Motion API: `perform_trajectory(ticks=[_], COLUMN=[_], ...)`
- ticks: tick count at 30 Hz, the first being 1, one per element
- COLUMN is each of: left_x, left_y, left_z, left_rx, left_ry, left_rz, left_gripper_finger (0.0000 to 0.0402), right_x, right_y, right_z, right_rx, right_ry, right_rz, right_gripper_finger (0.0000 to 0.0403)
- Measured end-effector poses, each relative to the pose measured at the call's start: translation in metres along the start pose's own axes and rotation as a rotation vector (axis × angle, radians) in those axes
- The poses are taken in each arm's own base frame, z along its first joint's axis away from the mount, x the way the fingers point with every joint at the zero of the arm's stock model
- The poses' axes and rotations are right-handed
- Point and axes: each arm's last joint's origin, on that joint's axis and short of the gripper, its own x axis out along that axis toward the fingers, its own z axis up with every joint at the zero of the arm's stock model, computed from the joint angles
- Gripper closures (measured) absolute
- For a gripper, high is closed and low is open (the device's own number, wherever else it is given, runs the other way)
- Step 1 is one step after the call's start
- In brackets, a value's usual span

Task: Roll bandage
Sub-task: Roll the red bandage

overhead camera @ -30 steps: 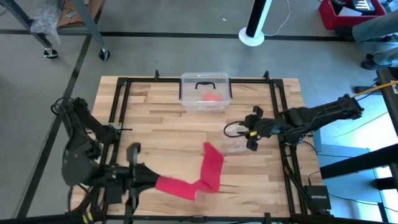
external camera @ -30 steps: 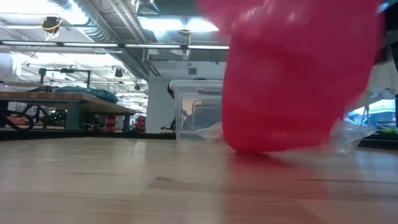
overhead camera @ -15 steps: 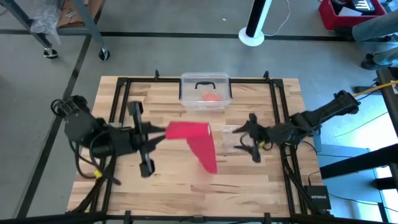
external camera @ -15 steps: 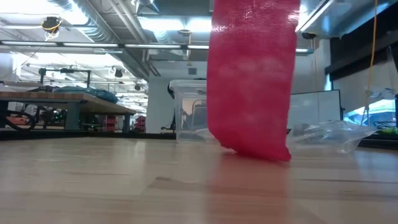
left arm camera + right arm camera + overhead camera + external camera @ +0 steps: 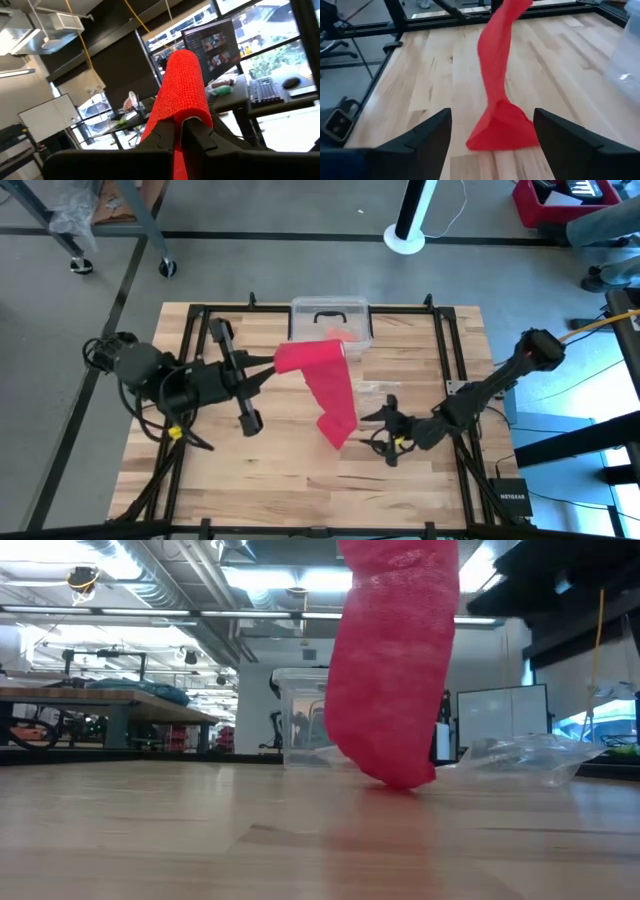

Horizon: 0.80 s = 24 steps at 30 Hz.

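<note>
Left gripper [image 5: 268,366] is clenched on the upper end of the bandage [image 5: 325,385], just left of the clear plastic box [image 5: 330,330], and we see the red cloth pinched between its 2 fingers [image 5: 200,132] in the left wrist view. From there the bandage hangs down, its lower end crumpled on the table [image 5: 290,470]. We judge that no turn is rolled yet, so all rolling is left. Right gripper [image 5: 385,442] moves with fingers spread, just right of this lower end [image 5: 502,127].

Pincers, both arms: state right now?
Left pincer: shut on the bandage, holding its upper end off the table.
Right pincer: open, empty, fingers just right of the bandage's lower end.
</note>
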Motion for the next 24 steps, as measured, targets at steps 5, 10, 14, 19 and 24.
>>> perform_trajectory(ticks=[5,10,14,19,24], left_x=[0.003,0.004,0.003,0.003,0.003], left_y=[0.002,0.002,0.002,0.002,0.004], left_z=[-0.002,-0.002,-0.001,-0.001,0.003], left_rx=[0.027,0.043,0.056,0.068,0.056], left_ry=[0.001,-0.006,-0.008,-0.022,-0.06], left_rz=[0.009,-0.001,-0.003,-0.017,-0.005], left_gripper_finger=[0.0398,0.0398,0.0398,0.0398,0.0398], right_x=[0.021,0.045,0.059,0.069,0.08], right_y=[0.009,0.002,-0.006,-0.003,0.003], right_z=[-0.005,-0.012,-0.015,-0.014,-0.004], right_rx=[-0.028,-0.03,-0.002,0.008,-0.053], right_ry=[-0.113,-0.163,-0.18,-0.238,-0.27], right_rz=[-0.077,-0.192,-0.204,-0.14,-0.155], right_gripper_finger=[0.012,0.012,0.012,0.0128,0.018])
